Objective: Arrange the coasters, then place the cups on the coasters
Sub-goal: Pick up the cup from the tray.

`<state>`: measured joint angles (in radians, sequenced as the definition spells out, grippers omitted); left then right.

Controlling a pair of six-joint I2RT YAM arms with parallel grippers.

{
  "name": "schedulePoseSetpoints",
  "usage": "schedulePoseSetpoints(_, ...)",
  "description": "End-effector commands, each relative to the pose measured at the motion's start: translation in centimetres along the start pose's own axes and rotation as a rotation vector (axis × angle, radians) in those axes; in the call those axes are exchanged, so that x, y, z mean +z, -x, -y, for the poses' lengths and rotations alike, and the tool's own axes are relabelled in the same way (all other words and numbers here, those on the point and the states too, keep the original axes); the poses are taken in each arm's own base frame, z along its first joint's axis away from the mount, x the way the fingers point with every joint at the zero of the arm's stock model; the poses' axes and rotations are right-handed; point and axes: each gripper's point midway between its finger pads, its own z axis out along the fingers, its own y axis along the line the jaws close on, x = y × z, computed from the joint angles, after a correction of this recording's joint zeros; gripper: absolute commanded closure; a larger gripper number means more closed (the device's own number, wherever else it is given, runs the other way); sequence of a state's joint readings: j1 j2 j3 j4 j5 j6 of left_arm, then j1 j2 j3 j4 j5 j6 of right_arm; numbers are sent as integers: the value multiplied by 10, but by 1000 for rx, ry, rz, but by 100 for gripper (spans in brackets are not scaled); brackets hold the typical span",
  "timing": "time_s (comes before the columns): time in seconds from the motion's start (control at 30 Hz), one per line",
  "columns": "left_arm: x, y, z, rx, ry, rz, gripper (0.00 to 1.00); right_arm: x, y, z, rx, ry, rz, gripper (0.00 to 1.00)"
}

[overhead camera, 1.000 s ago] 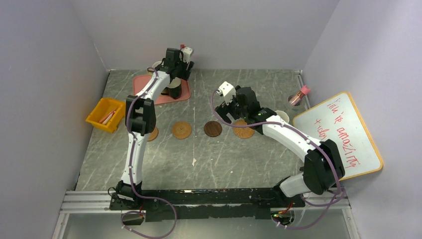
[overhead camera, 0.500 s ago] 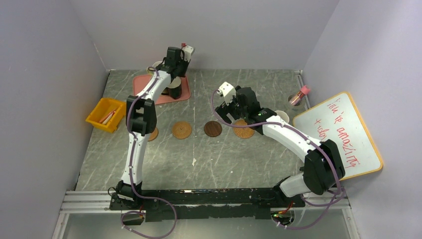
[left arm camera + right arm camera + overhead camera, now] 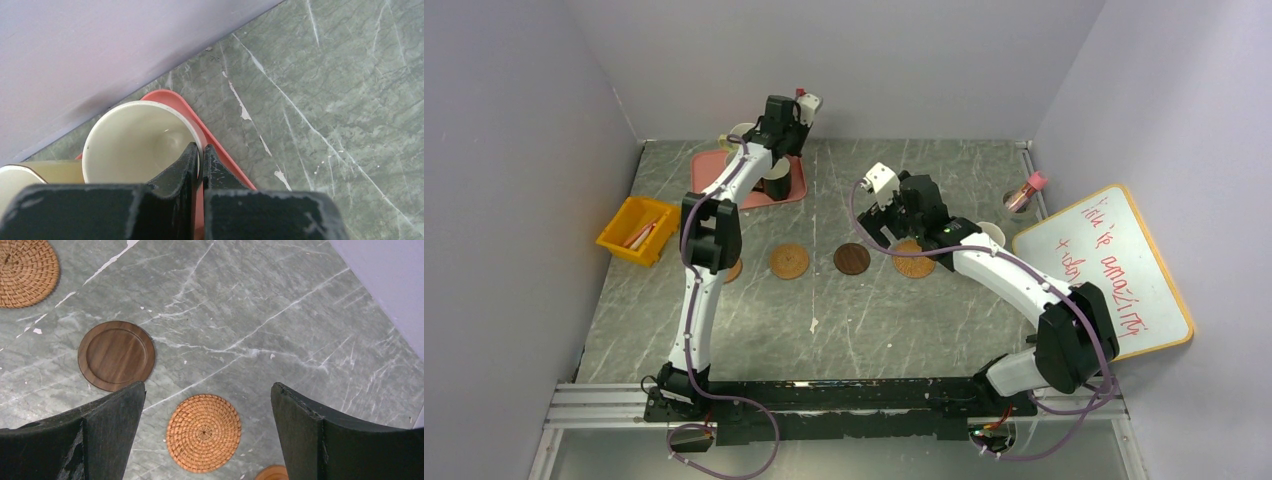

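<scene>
The left gripper (image 3: 201,150) pinched the rim of a cup (image 3: 135,145) (on the pink tray (image 3: 220,152)); the right gripper (image 3: 207,387) hung spread wide above a woven coaster (image 3: 203,433).

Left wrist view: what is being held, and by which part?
A cup, pinched at its rim by the fingers of the left gripper, one inside, one outside.

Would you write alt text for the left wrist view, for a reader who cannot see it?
The left gripper pinches the rim of a pale-lined cup standing on a pink tray by the wall; a second cup sits beside it.
</scene>
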<state>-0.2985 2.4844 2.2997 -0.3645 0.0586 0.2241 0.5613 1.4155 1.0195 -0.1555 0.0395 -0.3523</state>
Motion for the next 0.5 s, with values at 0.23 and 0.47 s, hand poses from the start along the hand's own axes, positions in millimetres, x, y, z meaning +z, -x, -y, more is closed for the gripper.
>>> schedulePoseSetpoints(0.23,-61,87,10,43,-21,183,95,-13,22,27,27,-121,80,0)
schedulePoseSetpoints(0.47,-72,97,32,62,-58,199,95,-13,21,31,40,-134,76,0)
